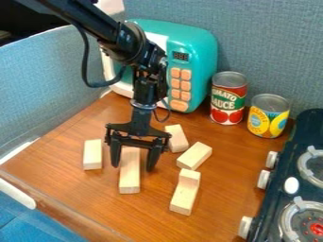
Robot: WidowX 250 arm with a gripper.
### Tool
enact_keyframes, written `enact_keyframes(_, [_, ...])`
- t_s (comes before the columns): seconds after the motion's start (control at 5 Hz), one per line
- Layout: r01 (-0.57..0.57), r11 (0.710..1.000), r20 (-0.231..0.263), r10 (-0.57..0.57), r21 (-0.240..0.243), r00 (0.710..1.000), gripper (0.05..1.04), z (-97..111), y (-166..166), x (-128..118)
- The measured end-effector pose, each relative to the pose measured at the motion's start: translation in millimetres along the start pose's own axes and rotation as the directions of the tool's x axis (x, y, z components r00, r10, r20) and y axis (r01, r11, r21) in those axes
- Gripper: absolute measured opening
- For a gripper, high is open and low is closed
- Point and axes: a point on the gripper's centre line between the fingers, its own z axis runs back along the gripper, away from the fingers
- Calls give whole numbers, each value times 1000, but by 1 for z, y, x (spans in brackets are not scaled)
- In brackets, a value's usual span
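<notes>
Pale wood, the long block (130, 178) lies ungripped at the released claw (133, 167); no grasp or lift is done yet. Other blocks (92, 154) lie around it.

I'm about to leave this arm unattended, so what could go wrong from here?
The open gripper straddles the long block, seemingly nearer its far end, so an off-centre grip might let it tip. Other blocks lie to both sides, and a sideways move could knock them. A backward swing might bump the toy microwave behind the arm.
</notes>
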Motion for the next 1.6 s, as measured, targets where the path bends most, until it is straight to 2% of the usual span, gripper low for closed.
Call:
enact_keyframes(0.2, [-2, 1000, -1, 2, -6, 1000, 956, -1, -1, 0])
enact_keyframes(0.4, [87, 995, -14, -88, -43, 996, 675, -2, -3, -1])
enact_keyframes(0.6, [112, 991, -1, -112, -77, 994, 554, 0, 2, -7])
enact_keyframes(0.8, [146, 978, 16, -145, -150, 989, 554, 3, 15, -13])
enact_keyframes(1.0, [197, 964, 94, -183, -178, 979, 554, 31, 25, -11])
enact_keyframes(1.2, [243, 957, 157, -219, -156, 963, 554, 59, 34, -12])
enact_keyframes(1.4, [315, 948, 183, -301, -53, 936, 554, 82, 45, 12])
enact_keyframes(1.6, [375, 927, 128, -372, 8, 919, 554, 76, 44, 40])
